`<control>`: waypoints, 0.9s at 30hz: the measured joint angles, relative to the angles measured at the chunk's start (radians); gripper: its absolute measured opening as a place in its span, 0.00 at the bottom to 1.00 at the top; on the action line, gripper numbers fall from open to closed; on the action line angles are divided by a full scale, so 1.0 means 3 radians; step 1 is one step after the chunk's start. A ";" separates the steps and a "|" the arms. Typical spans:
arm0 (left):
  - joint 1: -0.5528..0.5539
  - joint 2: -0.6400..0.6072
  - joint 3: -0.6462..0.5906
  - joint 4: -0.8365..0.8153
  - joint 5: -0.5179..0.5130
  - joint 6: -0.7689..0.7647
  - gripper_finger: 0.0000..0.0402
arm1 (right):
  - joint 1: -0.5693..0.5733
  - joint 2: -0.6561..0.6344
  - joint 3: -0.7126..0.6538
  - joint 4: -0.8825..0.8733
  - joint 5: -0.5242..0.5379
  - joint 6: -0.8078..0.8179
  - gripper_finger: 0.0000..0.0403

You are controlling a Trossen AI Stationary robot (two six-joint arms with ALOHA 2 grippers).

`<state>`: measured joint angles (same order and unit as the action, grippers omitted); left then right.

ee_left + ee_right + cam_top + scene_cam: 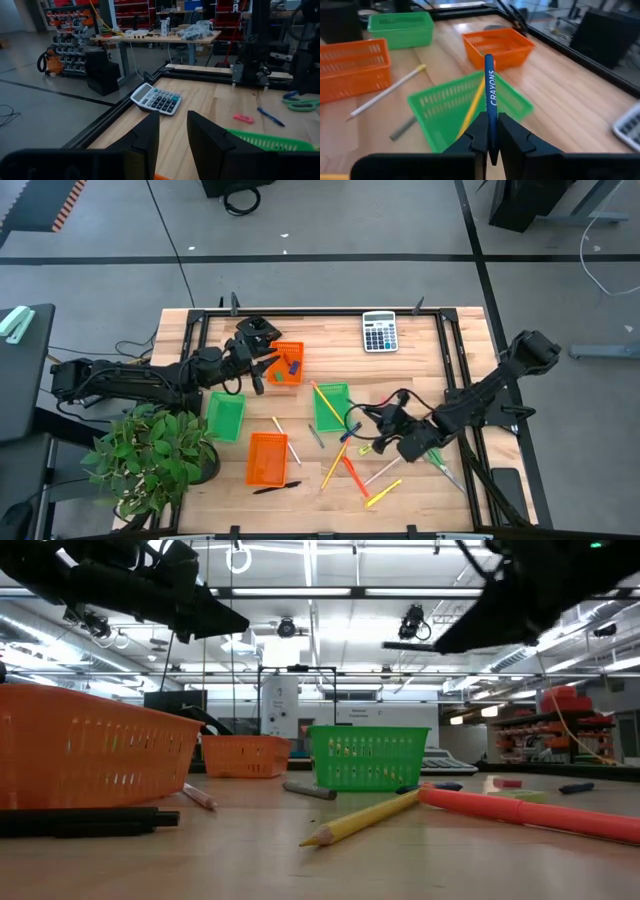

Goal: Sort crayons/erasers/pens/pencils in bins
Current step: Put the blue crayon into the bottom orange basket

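The right gripper (490, 131) is clenched on a blue stick (490, 90) printed CRAYONS, held upright between the fingers. In the high view this gripper (362, 420) sits just beside the right-hand edge of the centre green bin (330, 406), over the loose items on the table's right half. The centre green bin already holds a yellow pencil (474, 107), lying on a slant inside it.

Left gripper (262, 370) hovers at the left edge of the far orange bin (287, 363), which has small dark pieces in it. Its fingers (145, 140) stand apart with nothing between them; jaws released.

Bins: a second green bin (225, 416) left of centre, a near orange bin (266, 458) below it. The two green bins are apart, with bare wood between them.

Loose items: a red crayon (354, 474) and yellow pencils (336, 464) are fanned close together right of the near orange bin. A pale pencil (283, 438) lies along that bin's right edge, and a black pen (277, 488) lies just in front of it, near the table's front edge. A blue pen (270, 116) and a pink eraser (243, 118) lie beyond the green bin's rim in the left wrist view.

Calculator (379, 331) near the far edge, well apart from the bins. A potted plant (150, 455) overlaps the front-left corner. Open wood remains at the far-right corner and between calculator and centre green bin
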<state>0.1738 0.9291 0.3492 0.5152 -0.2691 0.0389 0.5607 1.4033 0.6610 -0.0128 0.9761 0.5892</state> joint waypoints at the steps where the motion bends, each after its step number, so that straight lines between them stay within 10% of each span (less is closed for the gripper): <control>1: 0.0000 0.0000 0.0000 0.0000 0.0000 0.0011 0.27 | -0.0081 0.0051 0.0027 0.0081 -0.0096 -0.0130 0.09; 10: 0.0000 -0.0003 0.0000 -0.0050 0.0000 -0.0033 0.27 | -0.0681 0.0715 0.0321 0.1151 -0.1219 -0.0986 0.09; 27: -0.0252 -0.0005 0.0001 -0.0487 0.0000 -0.0265 0.27 | -0.0805 0.2215 0.2280 0.1054 -0.2456 -0.1738 0.09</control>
<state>0.0982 0.9276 0.3496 0.3690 -0.2691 -0.0406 0.3191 2.0679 1.3449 0.3033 0.2393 0.0679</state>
